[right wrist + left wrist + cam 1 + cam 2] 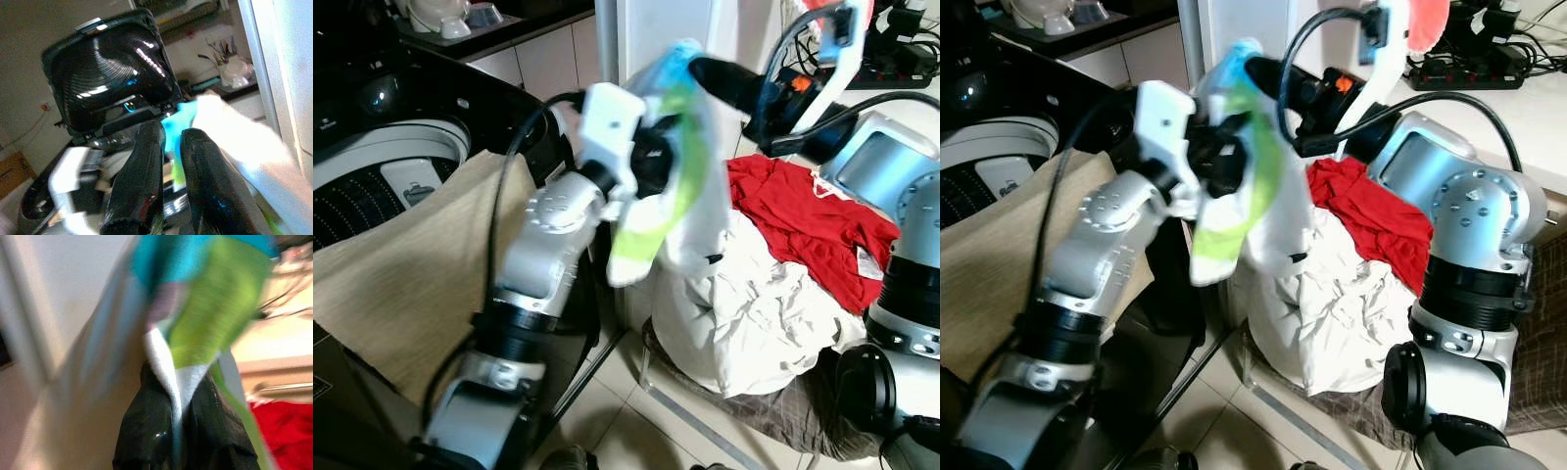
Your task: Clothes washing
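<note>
Left fingers: clenched on a fold of the white, green and blue garment; in the left wrist view the cloth is pinched between the two black fingers and runs up and away from them.
Left gripper: raised in front of the robot, between the washing machine and the laundry pile, with the garment draped over and hanging below it.
Right fingers: close together, with only a narrow gap between them; the blue top edge of the garment lies just past their tips, and I cannot tell whether they pinch it.
Right gripper: held high, at the top of the hanging garment, pointing toward the left gripper.
Garment: lifted clear of the pile, hanging from the left gripper, its lower white part close over the white clothes.
Laundry pile: white clothes in front, red garment behind and touching them, heaped on a low seat with a brown checked cover.
Washing machine: on the robot's left, lid up, a beige cloth draped over its front edge.
Floor: pale tiles under the pile.
</note>
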Robot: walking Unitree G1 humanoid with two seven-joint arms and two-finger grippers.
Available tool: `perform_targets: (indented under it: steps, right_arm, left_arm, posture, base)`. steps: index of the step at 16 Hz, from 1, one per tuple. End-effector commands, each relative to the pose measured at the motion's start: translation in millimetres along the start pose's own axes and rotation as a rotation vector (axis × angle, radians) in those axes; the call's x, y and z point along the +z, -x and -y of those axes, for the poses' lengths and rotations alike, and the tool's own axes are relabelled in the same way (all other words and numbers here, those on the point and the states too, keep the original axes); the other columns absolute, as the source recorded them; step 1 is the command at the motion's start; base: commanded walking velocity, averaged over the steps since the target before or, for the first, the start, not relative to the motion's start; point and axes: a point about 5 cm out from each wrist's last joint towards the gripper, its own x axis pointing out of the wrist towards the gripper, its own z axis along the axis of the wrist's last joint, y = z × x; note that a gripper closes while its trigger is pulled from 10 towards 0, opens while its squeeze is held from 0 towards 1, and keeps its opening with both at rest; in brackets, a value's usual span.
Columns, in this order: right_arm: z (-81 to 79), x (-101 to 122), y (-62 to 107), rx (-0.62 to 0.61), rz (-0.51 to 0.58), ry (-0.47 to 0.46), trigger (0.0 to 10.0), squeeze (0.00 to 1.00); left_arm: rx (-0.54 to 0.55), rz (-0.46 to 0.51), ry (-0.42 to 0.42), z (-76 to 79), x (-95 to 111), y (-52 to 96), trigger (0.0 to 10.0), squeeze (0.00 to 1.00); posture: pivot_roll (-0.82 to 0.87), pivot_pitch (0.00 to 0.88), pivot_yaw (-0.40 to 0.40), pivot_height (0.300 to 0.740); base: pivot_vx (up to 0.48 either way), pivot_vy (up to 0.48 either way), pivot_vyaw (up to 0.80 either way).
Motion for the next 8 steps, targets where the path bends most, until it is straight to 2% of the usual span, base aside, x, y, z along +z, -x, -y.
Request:
perform_targets:
  steps: [1, 2, 3, 4, 6, 7, 8]
  right_arm:
    - [-4.1, 8, 1.4, 0.02, 0.03, 0.024, 10.0, 1.0]
    - [-5.6, 12, 4.3, 0.019, 0.04, 0.061, 10.0, 1.0]
    - [-5.7, 14, 6.7, 0.006, 0.049, 0.09, 10.0, 1.0]
    - [-10.0, 16, 12.2, 0.03, 0.064, 0.121, 10.0, 0.0]
    - [-19.0, 12, 15.2, 0.087, 0.052, 0.153, 10.0, 0.0]
    - [-21.1, 9, 14.9, 0.099, 0.042, 0.158, 10.0, 0.0]
    - [-26.1, 2, 11.9, 0.124, 0.003, 0.175, 10.0, 0.0]
  left_arm:
    - [0.054, 0.023, -0.016, -12.9, 8, -0.8, 0.0, 0.0]
    - [0.11, 0.028, -0.105, -34.7, 15, 0.1, 0.0, 0.0]
    - [0.151, 0.04, -0.149, -49.8, 23, 0.7, 0.0, 0.0]
    - [0.249, 0.082, -0.255, -83.4, 50, 3.4, 0.0, 0.0]
    - [0.388, 0.151, -0.472, -127.1, 101, 10.6, 0.0, 0.0]
    - [0.435, 0.169, -0.533, -139.0, 116, 13.5, 0.0, 0.0]
    - [0.543, 0.174, -0.681, -165.1, 153, 21.9, 0.0, 0.0]
  posture:
    - [-0.03, 0.0, 0.047, 0.74]
    - [-0.03, 0.0, 0.045, 0.74]
    - [-0.03, 0.0, 0.045, 0.74]
    - [-0.01, 0.0, 0.041, 0.74]
    - [0.0, 0.0, 0.041, 0.74]
    - [0.0, 0.0, 0.041, 0.74]
    - [0.01, 0.0, 0.049, 0.74]
  base:
    - [0.0, 0.0, 0.0]
    - [0.0, 0.0, 0.0]
    - [0.0, 0.0, 0.0]
    - [0.0, 0.0, 0.0]
    - [0.0, 0.0, 0.0]
    - [0.0, 0.0, 0.0]
    - [0.0, 0.0, 0.0]
